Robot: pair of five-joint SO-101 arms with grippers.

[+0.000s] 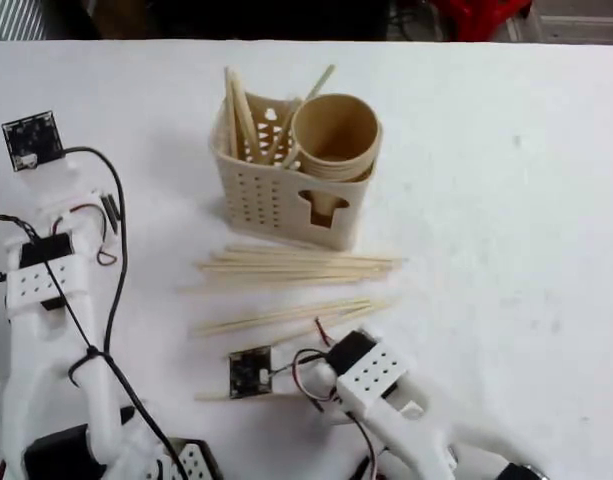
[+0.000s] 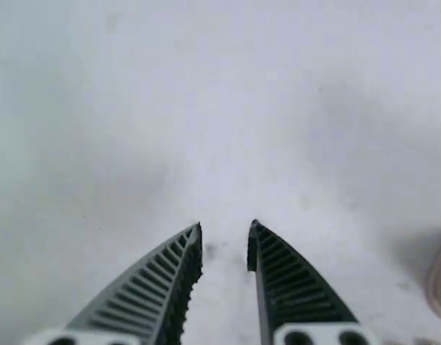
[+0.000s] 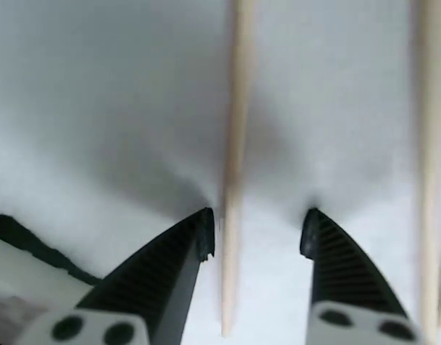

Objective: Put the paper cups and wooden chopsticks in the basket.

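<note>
Left arm (image 1: pixel 41 300) runs up the left edge of the frame. Left claw (image 2: pixel 224 237) is narrow and holds nothing, over bare surface (image 1: pixel 506 200). Right arm (image 1: pixel 381 380) sits low centre. Its wrist view gives the detail: right claw (image 3: pixel 257 233) is wide and straddles one chopstick (image 3: pixel 234 144), which lies closer to one finger, ungripped. High view gives the basket (image 1: pixel 276 205), upper centre, holding stacked paper cups (image 1: pixel 336 135) and upright chopsticks (image 1: pixel 241 110). Loose chopsticks (image 1: pixel 296 265) lie just below it.

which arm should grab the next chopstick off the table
Right. The right gripper, open, straddles a loose chopstick; the left gripper hangs open above bare table.
</note>
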